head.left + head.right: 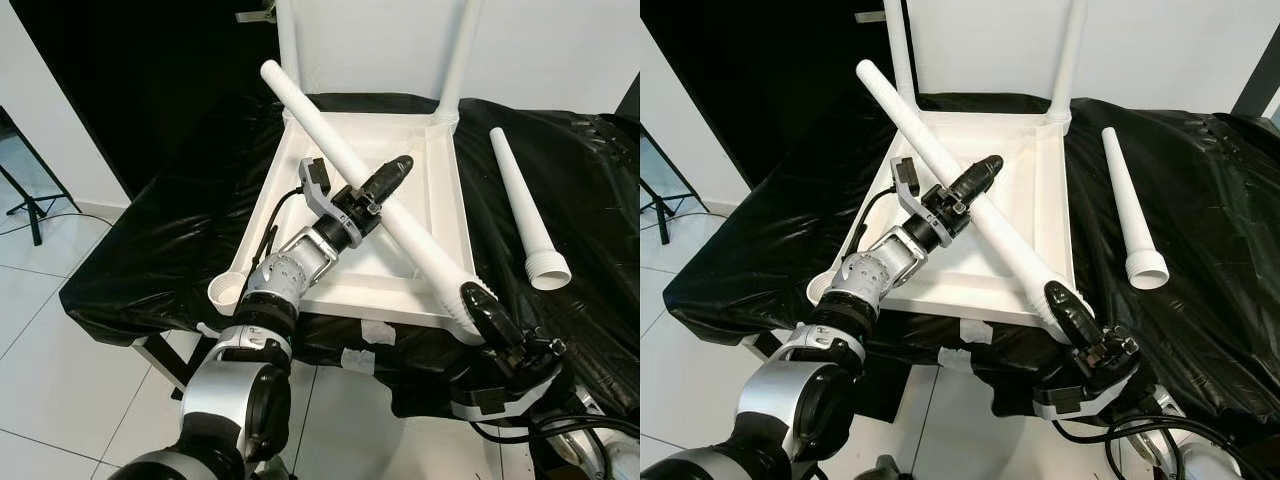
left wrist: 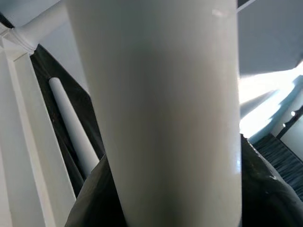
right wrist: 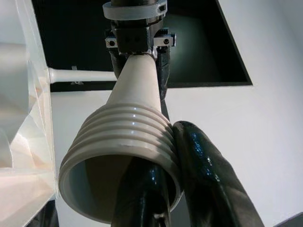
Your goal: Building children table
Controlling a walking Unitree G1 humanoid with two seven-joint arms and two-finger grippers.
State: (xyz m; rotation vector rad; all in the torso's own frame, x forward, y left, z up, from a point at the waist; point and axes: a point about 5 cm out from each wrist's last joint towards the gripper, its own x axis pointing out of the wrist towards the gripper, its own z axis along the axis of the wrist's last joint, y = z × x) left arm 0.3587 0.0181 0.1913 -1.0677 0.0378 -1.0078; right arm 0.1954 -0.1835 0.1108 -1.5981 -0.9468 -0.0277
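A white tabletop lies upside down on a black-covered stand, with two upright legs at its far corners. A long white table leg slants across it. My left gripper is shut around the leg's middle, and the leg looms close in the left wrist view. My right gripper grips the leg's ribbed wide end near the front right corner, one finger inside the opening and one outside. A spare leg lies on the cover to the right.
An empty white leg socket shows at the tabletop's front left corner. The black cover drapes over the stand's edges. Tiled floor lies in front and to the left, with a tripod foot there.
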